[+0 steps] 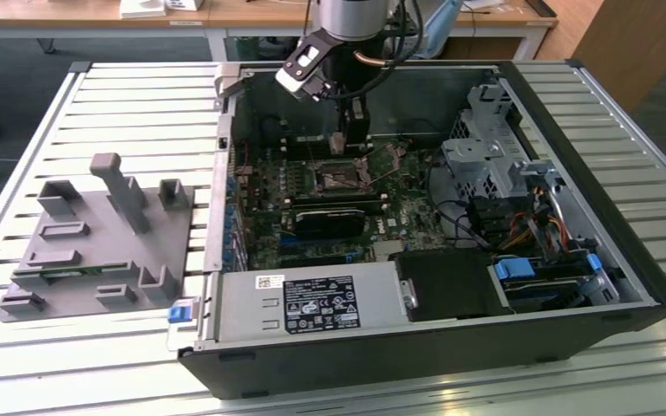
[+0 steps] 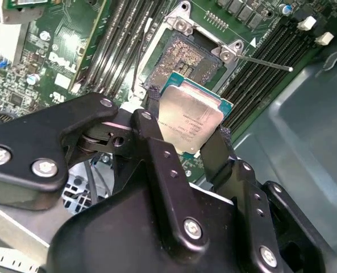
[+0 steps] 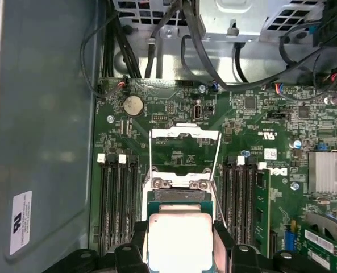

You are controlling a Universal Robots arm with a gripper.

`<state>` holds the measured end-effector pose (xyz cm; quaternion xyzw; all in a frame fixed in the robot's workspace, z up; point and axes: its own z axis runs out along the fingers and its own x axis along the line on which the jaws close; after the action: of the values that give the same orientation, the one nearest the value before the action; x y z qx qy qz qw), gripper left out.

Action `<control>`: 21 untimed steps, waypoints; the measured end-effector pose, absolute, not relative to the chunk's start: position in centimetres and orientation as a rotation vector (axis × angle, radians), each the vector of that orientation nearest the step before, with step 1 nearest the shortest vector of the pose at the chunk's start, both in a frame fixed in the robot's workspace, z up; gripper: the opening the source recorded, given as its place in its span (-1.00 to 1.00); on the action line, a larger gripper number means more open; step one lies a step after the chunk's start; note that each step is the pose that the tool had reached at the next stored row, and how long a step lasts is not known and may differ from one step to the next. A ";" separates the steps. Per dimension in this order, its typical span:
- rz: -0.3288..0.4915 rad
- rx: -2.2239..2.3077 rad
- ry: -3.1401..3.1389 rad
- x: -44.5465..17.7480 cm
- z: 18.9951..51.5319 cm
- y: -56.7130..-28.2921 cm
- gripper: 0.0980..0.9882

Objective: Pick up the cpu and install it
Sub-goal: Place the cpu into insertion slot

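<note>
Cpu look: the cpu (image 2: 192, 115) is a flat square chip with a pale silver metal lid, faint print across it and a thin teal-green rim. In the first wrist view (image 3: 177, 238) its lid glares almost white.
Cpu place: it hangs over the socket (image 2: 195, 56), partly covering the socket's near side and tilted a little against it. Whether it touches cannot be told.
Jaws: the black jaws are closed partway onto the cpu, one pad on each of two opposite edges, with nothing else between them.
Socket: it is a dark square bed of pins. Its metal frame (image 3: 185, 151) is swung open and lies on the far side of the socket, while a thin lever rod (image 2: 265, 61) juts out past one corner.
Beside the socket: black memory slots (image 3: 118, 202) run along both flanks, close to the jaws' sides.
Beyond the socket: a coin cell (image 3: 133, 104) sits past the open frame, and black cables (image 3: 211, 57) loop farther off.
Case: in the exterior view the arm (image 1: 350, 17) reaches down into the open computer case (image 1: 645, 286), whose walls stand around the socket.
Table: the case lies on a slatted table (image 1: 136, 95), with a grey fixture tray (image 1: 101, 234) well apart from the socket.
</note>
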<state>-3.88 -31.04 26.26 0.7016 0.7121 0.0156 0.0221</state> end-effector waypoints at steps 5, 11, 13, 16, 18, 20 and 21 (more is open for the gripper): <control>0.046 2.175 2.208 -3.9 25.3 -31.0 -0.01; 0.043 2.176 2.209 -3.9 24.2 -31.1 -0.01; 0.042 2.176 2.209 -3.9 23.9 -31.2 -0.01; 0.043 2.177 2.209 -4.1 23.4 -31.3 -0.01; 0.043 2.177 2.209 -4.2 23.0 -31.3 -0.01; 0.042 2.176 2.209 -4.2 22.7 -31.3 -0.01; 0.043 2.177 2.209 -4.2 22.5 -31.3 -0.01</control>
<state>-4.24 -31.33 22.47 0.7016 0.7122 0.0137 0.0200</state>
